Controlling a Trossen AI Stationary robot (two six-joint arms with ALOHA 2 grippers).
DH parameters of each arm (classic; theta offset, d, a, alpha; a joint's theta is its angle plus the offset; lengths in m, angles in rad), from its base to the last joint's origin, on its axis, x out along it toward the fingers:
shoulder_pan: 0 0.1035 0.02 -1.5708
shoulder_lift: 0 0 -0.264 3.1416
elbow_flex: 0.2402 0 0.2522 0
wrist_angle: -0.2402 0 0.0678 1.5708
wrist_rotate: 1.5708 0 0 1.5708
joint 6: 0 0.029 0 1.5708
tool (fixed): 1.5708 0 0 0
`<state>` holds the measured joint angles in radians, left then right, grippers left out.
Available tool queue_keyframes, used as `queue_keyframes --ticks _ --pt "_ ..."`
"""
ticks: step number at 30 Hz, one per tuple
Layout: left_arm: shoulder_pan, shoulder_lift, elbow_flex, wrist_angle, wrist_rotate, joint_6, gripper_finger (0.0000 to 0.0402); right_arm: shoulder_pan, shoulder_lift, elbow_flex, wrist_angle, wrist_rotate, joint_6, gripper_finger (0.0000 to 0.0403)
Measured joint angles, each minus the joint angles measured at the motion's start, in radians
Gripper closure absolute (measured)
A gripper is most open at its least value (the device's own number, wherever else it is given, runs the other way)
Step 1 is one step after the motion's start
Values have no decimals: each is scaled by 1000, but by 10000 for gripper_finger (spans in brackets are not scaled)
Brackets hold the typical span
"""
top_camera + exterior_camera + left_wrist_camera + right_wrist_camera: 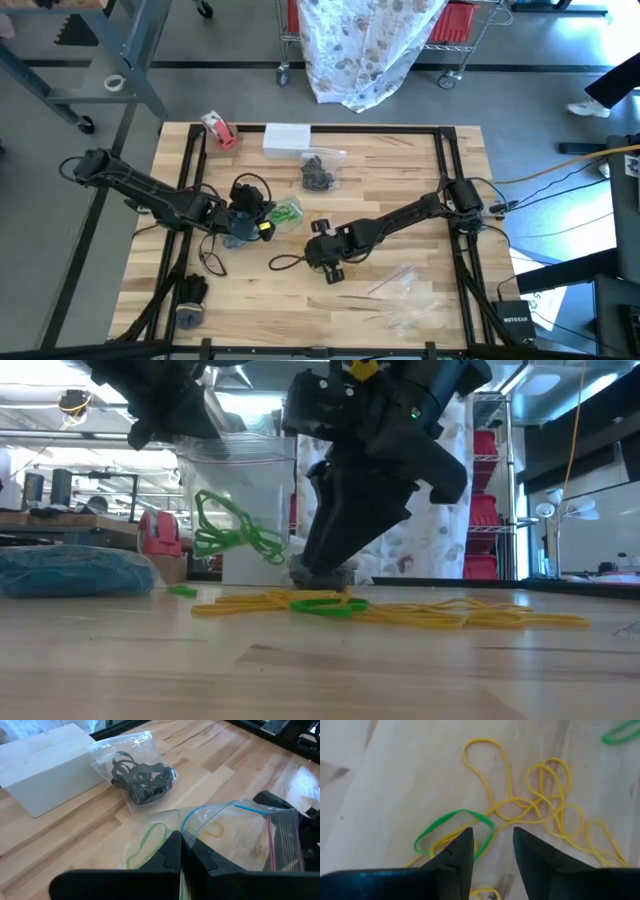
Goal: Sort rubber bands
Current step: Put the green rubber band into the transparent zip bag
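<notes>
Right gripper (492,852) hung low, jaws parted over a green rubber band (452,831) tangled with yellow rubber bands (540,805) on the table (380,780). Closing there risked snagging yellow loops too. Left gripper (181,851) pinched a clear bag (235,832).

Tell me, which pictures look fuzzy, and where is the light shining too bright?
Low view: the big right gripper close to the camera looks soft and dark against bright ceiling lights, and the green rubber bands in the clear bag are a bit fuzzy. Left wrist view: glare shines on the table. Right wrist view: the yellow rubber bands look slightly soft.
</notes>
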<state>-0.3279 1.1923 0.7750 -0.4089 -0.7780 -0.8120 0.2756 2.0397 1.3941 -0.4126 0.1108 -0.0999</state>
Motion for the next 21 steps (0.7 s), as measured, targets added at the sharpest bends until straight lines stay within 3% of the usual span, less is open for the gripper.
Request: queue_keyframes --ticks 12,15,19,21 --pt "0 0 0 -1 0 10 402 -1 79 0 95 -22 -140 275" --pt "0 0 0 -1 0 13 402 0 85 2 90 -14 -134 304" --pt "0 0 0 1 0 27 402 1 86 2 73 -21 -133 382" --pt "0 0 0 -1 0 31 402 1 81 2 61 -15 -131 394"
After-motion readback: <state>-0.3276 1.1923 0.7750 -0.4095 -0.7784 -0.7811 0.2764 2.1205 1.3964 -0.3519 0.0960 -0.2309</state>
